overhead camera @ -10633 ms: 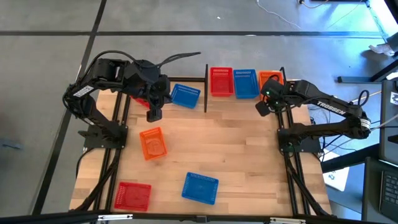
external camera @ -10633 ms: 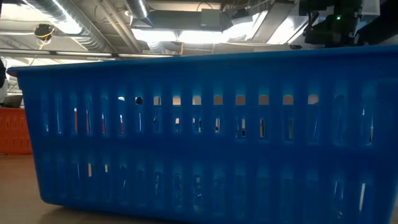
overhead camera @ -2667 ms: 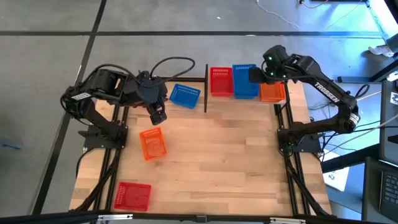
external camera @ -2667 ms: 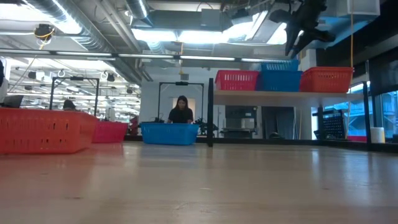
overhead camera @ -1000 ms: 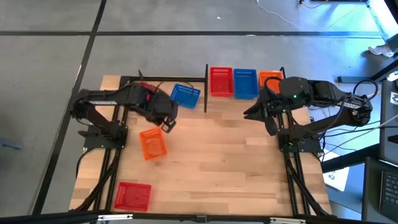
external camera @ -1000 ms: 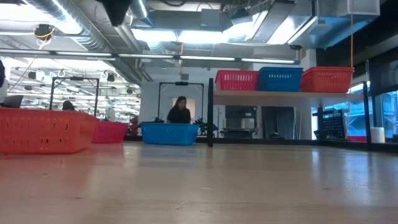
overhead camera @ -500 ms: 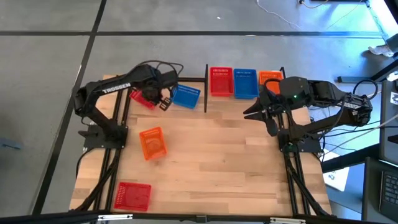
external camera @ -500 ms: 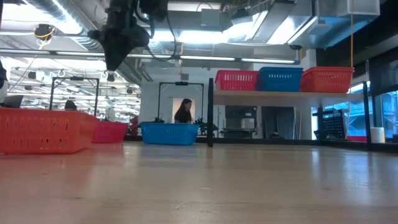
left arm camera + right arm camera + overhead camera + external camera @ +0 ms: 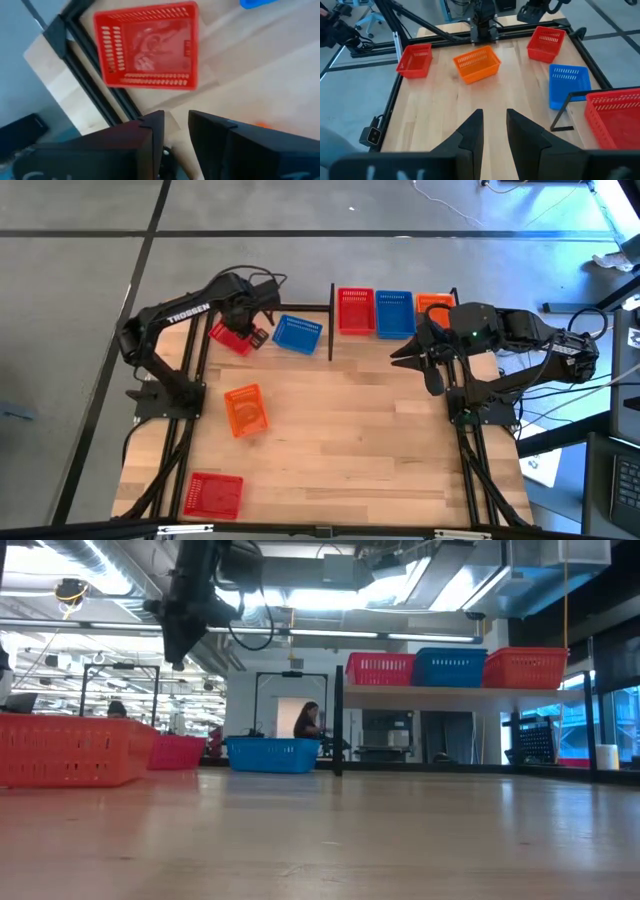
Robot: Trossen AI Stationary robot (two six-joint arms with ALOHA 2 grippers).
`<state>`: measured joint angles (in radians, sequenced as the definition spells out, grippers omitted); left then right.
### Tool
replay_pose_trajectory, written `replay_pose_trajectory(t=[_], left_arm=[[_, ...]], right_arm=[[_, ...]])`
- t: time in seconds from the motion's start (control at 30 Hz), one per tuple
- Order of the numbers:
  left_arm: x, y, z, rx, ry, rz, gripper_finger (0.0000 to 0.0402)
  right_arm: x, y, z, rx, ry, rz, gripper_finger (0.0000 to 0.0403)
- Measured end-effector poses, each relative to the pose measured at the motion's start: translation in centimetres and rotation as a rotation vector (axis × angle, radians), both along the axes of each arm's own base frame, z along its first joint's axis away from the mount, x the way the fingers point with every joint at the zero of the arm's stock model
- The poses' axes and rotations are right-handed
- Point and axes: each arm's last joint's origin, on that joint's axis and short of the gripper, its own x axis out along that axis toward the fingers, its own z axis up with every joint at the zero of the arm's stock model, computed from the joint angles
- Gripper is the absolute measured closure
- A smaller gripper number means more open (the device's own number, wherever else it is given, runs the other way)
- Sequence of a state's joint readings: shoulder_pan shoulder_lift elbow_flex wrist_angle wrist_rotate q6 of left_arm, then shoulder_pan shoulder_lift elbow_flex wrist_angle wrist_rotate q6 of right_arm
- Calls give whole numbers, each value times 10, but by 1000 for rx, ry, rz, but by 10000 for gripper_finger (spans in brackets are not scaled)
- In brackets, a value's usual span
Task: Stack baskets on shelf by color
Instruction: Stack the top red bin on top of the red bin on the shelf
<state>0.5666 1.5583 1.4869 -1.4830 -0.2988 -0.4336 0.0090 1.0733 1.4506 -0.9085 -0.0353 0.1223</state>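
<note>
Now the wooden tabletop [image 9: 350, 440] is carrying everything, with the shelf [image 9: 395, 335] sitting along its far edge, right of centre. On that shelf three baskets are standing side by side: a red basket [image 9: 356, 310], a blue basket [image 9: 394, 313] and an orange basket [image 9: 432, 305], the last partly hidden by the right arm. Off the shelf, four more are lying on the table: a second blue basket [image 9: 298, 334] just left of the shelf's black post, a second red basket [image 9: 230, 337] near the far left corner, a tilted orange one [image 9: 245, 409] on the left side, and a third red one [image 9: 213, 495] at the near left corner. The left gripper [image 9: 256, 332] is hovering above the table between the far-left red basket and the loose blue one, its fingers [image 9: 150, 131] slightly parted and gripping nothing. The right gripper [image 9: 412, 360] is hanging in front of the shelf's right end, fingers [image 9: 472, 129] likewise apart and empty. In the low view a person [image 9: 309, 721] is showing in the room behind.
</note>
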Motion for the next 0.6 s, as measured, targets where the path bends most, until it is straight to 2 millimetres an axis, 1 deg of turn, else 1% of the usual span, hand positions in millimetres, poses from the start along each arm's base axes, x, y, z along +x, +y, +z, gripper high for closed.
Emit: replay_pose_trajectory(t=[0.07, 0.13, 0.23, 0.33, 0.43, 0.6], left_arm=[[1, 5, -2, 18, 7, -7, 315], [1, 7, -2, 28, -9, 30, 315], [6, 10, -2, 71, -86, 109, 317], [11, 13, -4, 69, -154, 123, 315], [16, 14, -18, 23, -208, 117, 316], [14, 12, -54, -2, -171, 119, 318]], right_arm=[[0, 0, 0, 3, 0, -2, 321], [0, 0, 0, 3, 0, -2, 321], [0, 0, 0, 3, 0, -2, 321], [0, 0, 0, 3, 0, -2, 321], [0, 0, 0, 3, 0, -2, 321], [0, 0, 0, 5, 0, -3, 321]])
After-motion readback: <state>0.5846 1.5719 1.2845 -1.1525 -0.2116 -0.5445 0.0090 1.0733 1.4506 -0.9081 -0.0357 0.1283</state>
